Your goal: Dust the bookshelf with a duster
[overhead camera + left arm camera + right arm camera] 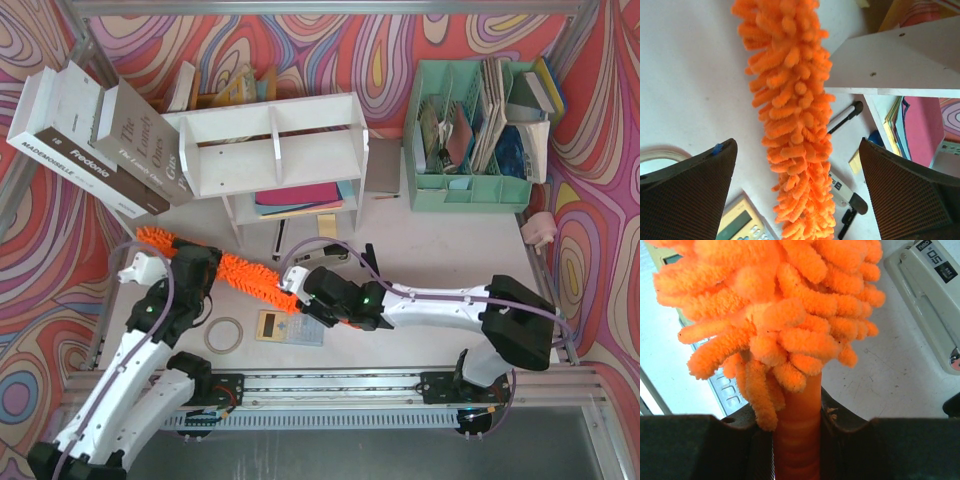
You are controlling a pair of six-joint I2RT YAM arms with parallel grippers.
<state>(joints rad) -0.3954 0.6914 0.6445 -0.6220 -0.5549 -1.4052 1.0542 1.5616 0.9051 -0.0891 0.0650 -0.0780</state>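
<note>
Loud swirls of red, pink and orange line the walls around a white tabletop (pixel 440 250). From the middle of the top view, the bookshelf (pixel 275 150) stands at 12 o'clock, with books (pixel 100 140) leaning against its end at 9 o'clock. The duster (pixel 250 278) lies slantwise before the shelf, its fluffy tip towards 10 o'clock and its handle (pixel 797 435) towards 4 o'clock.

The right pincer (pixel 797 420) is clamped on the handle just below the fluff, a firm and centred hold. The left pincer (pixel 797 142) gapes wide astride the fluffy head and touches none of it.

So the right arm alone appears to carry the tool, and the job is to bring it to the shelf. The left arm should rise straight up and clear first, or the strands may catch on its fingers. After that the right arm wants a lift before any swing, since the calculator (pixel 290 327) and tape roll (pixel 225 334) lie near, at 6 o'clock of the head. Held by one end, the long head will likely droop and sway, so slow turns suit it. Light strokes along the top board seem wise: the shelf looks light enough to slide, and a shove towards 9 o'clock could upset the leaning books.
</note>
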